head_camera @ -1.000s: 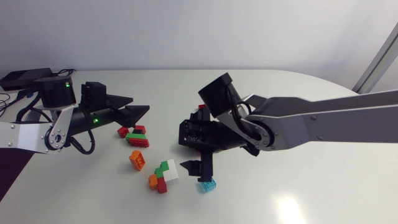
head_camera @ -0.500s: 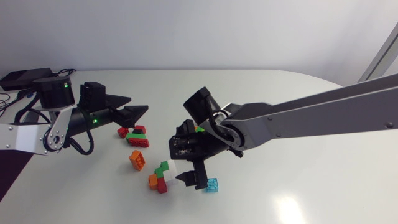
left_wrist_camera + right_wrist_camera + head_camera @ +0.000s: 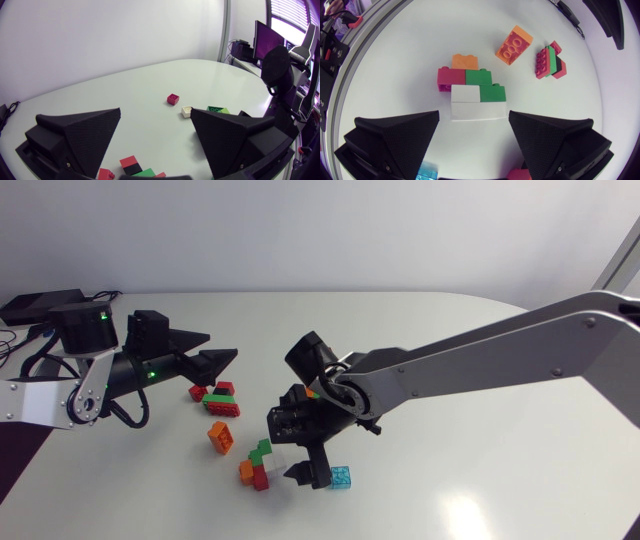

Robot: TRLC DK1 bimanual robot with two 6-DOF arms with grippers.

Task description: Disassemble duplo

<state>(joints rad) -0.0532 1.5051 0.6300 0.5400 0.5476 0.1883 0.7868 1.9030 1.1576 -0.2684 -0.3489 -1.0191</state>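
Duplo stack point(image 3: 472, 95) of white, green, red and orange bricks, stepped together, lying flat on worktop point(image 3: 470, 340), toward its front.

Right gripper point(image 3: 308, 472) hovering over stack, fingers spreading wide, white bricks showing between tips, nothing clamped. Right arm stretching in past middle, wrist pointing down.

Cyan brick point(image 3: 341, 477) lying just beside right gripper. Loose orange brick point(image 3: 221, 436) and red-green cluster point(image 3: 220, 403) lying near stack.

Left gripper point(image 3: 222, 348) hanging wide open, empty, just beside cluster, arm held well above worktop.
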